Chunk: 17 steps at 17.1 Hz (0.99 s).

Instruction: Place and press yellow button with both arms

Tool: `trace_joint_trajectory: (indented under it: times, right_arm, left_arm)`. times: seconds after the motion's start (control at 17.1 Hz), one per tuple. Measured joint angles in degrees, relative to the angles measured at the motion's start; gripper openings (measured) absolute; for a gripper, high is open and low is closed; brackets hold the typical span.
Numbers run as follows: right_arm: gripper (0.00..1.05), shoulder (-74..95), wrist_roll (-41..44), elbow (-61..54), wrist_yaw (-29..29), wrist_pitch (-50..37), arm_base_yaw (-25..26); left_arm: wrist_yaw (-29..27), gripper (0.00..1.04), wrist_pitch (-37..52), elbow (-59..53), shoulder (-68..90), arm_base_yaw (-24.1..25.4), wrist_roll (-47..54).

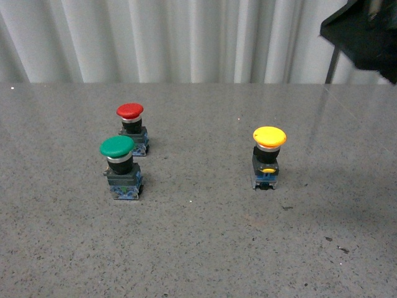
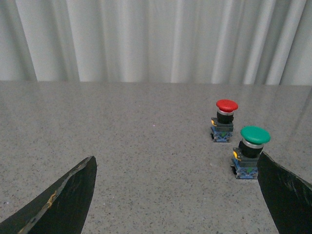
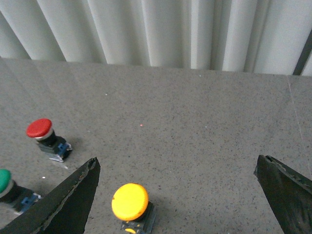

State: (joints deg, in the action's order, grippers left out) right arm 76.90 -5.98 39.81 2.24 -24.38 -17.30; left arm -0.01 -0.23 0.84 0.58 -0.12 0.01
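Observation:
The yellow button (image 1: 269, 157) stands upright on the grey table, right of centre, with its yellow cap up. In the right wrist view it (image 3: 130, 203) sits between the wide-open fingers, closer to one finger (image 3: 73, 200), and the right gripper (image 3: 178, 195) is above it and empty. A black part of the right arm (image 1: 363, 34) shows at the top right of the front view. The left gripper (image 2: 178, 195) is open and empty, well above the table, with the green button (image 2: 251, 151) just beside one finger (image 2: 287, 200).
A green-capped button (image 1: 121, 166) and a red-capped button (image 1: 132, 127) stand close together on the left of the table (image 1: 198, 248). A white curtain (image 1: 173, 37) hangs behind the table's far edge. A dark pole (image 1: 332, 65) stands at the back right.

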Motion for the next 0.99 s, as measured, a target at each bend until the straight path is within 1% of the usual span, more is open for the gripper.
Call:
trace_joint_trajectory:
  times: [0.06,0.18,0.29,0.35,0.41,0.53,0.7,0.99]
  right_arm:
    - [0.98,4.57,0.24,1.88,-1.70,-0.35,-0.26]
    - [0.80,10.47,0.46,3.61,-3.23,-0.83,-0.98]
    - [0.38,14.56,0.48,6.10,-4.00,-0.85,-3.41]
    - [0.27,14.95,0.48,7.08,-4.02,-0.98,-3.74]
    - [0.20,15.37,0.50,7.28,-4.00,-0.96,-3.89]
    - [0.02,16.87,1.16,7.30,-3.78,0.57,-4.46]
    - [0.02,16.83,1.20,7.23,-2.67,1.11,-5.64]
    - [0.02,16.81,1.55,6.47,-2.19,1.66,-6.14]
  left_arm:
    - [-0.02,0.98,0.00,0.00,0.00,0.00,0.02]
    - [0.00,0.98,0.00,0.00,0.00,0.00,0.00]
    - [-0.02,0.98,0.00,0.00,0.00,0.00,0.00]
    - [-0.02,0.98,0.00,0.00,0.00,0.00,0.00]
    - [0.00,0.98,0.00,0.00,0.00,0.00,0.00]
    - [0.00,0.98,0.00,0.00,0.00,0.00,0.02]
    - [-0.02,0.98,0.00,0.00,0.00,0.00,0.02]
    - [-0.02,0.98,0.00,0.00,0.00,0.00,0.00]
